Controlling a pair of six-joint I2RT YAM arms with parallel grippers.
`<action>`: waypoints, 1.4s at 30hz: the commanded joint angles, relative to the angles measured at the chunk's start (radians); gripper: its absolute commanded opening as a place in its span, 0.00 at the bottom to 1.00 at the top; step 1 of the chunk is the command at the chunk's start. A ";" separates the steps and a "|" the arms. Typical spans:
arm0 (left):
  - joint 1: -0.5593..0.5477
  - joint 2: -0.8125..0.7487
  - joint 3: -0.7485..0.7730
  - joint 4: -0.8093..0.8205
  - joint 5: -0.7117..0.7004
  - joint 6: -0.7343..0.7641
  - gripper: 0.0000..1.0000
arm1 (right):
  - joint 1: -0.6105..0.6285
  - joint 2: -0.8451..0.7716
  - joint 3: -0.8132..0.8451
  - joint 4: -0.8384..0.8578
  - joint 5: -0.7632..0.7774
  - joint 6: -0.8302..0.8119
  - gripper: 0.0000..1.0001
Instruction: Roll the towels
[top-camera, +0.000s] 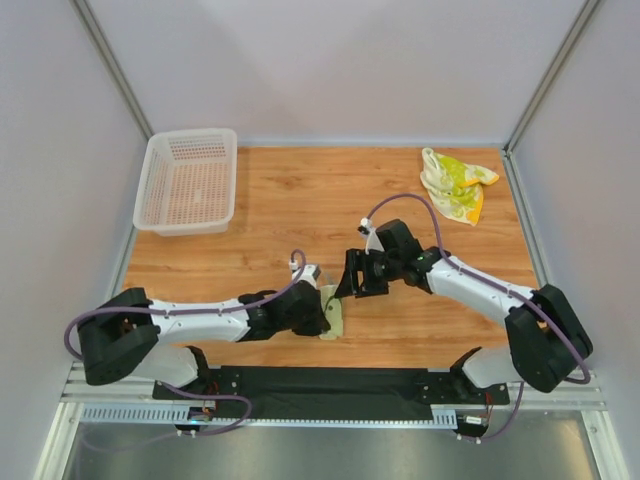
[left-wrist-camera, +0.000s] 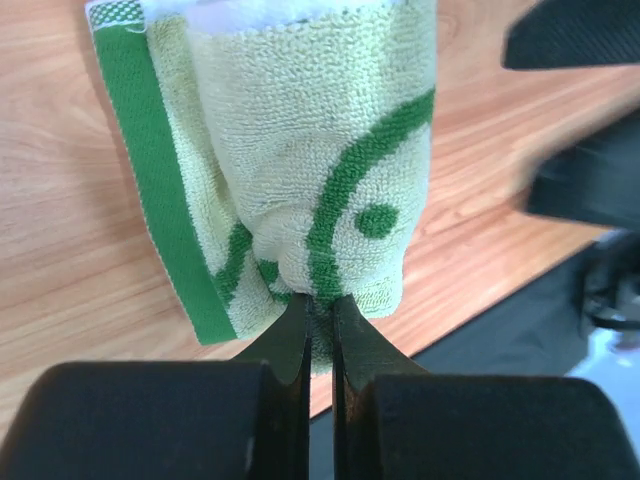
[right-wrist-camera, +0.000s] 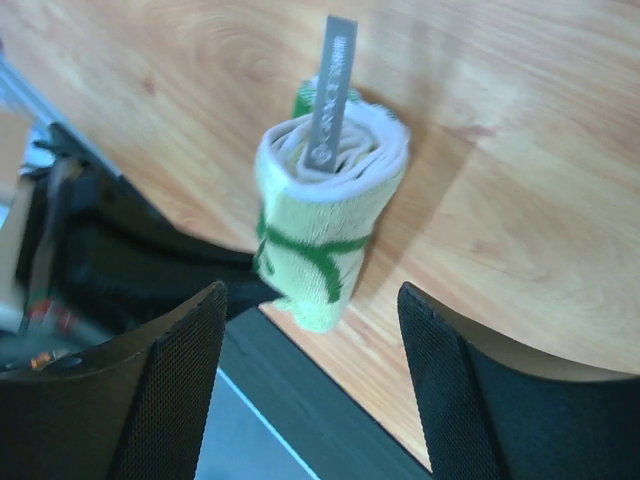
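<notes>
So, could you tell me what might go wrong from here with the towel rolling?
1. The left gripper pinches only one end of the green-patterned towel; its outer flap lies loose, so the roll may unwind on release.
2. The roll sits near the front edge of the table and could slip off.
3. The right gripper is open close by and might knock it.

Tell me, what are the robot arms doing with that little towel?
The left tool is pinched shut on one end of the green-patterned towel, already rolled up near the front edge of the table. The right tool hangs open beside the roll, not gripping it. The yellow and orange towel lies crumpled in the far right corner, not rolled yet.
</notes>
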 joint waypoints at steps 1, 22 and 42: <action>0.092 -0.072 -0.167 0.216 0.158 -0.033 0.01 | 0.000 -0.058 0.001 0.007 -0.109 -0.048 0.71; 0.318 -0.100 -0.373 0.353 0.416 -0.136 0.02 | 0.096 0.265 -0.058 0.456 -0.180 0.022 0.63; 0.347 -0.382 -0.227 -0.076 0.349 -0.036 0.59 | 0.118 0.139 -0.076 0.427 -0.130 0.032 0.01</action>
